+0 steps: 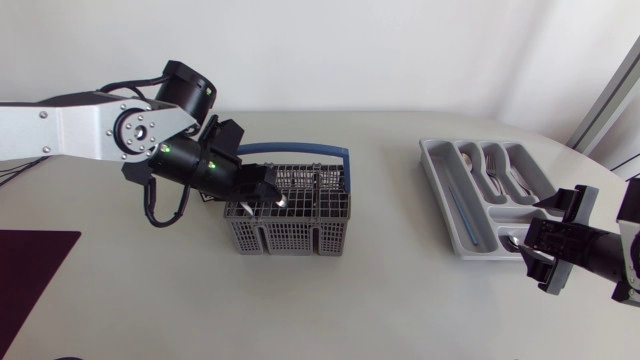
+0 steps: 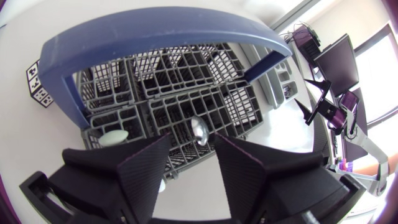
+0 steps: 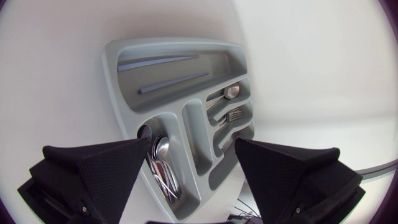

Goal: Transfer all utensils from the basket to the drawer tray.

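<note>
Left gripper (image 2: 191, 146), jaws wide and empty, hung over the basket (image 2: 155, 28), a spoon (image 2: 199, 130) just ahead between them. Right gripper (image 3: 191, 144) gaped empty above the drawer tray (image 3: 118, 81), where some cutlery (image 3: 163, 165) already lay. Transfer seemed partway done.

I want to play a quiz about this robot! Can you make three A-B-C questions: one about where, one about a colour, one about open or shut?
1. The left jaws hang over: A the basket, B a plate, C bare table.
2. The basket's handle is: A red, B blue, C green.
3. The right jaws are: A shut on a fork, B shut on a spoon, C open.
1 A: they sit above its grid. 2 B: the arch is blue. 3 C: wide apart, nothing between.
</note>
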You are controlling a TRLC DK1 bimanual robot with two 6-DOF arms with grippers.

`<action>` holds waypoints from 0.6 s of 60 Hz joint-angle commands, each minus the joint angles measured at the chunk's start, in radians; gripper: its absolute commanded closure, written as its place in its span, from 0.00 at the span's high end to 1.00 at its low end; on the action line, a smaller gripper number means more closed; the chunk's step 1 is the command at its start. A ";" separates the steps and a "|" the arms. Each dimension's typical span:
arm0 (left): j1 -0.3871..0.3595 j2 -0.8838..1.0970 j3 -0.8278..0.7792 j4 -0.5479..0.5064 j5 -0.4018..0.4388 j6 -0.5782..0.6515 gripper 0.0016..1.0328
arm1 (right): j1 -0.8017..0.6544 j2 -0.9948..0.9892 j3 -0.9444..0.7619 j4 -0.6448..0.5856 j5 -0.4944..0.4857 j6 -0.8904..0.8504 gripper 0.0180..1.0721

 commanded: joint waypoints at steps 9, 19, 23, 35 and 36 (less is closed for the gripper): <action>0.003 0.054 0.041 0.019 0.023 -0.051 0.41 | 0.013 -0.004 -0.031 -0.006 0.010 0.011 0.95; 0.014 0.084 0.056 0.019 0.062 -0.054 0.29 | 0.013 -0.005 -0.034 -0.006 0.010 0.007 0.95; 0.014 0.085 0.058 0.019 0.072 -0.059 0.25 | 0.013 -0.004 -0.035 -0.004 0.010 0.003 0.95; 0.020 0.084 0.056 0.021 0.095 -0.058 0.17 | 0.013 -0.005 -0.045 -0.004 0.008 -0.003 0.95; 0.020 0.085 0.056 0.021 0.103 -0.058 0.15 | 0.013 -0.007 -0.046 -0.004 0.008 -0.004 0.95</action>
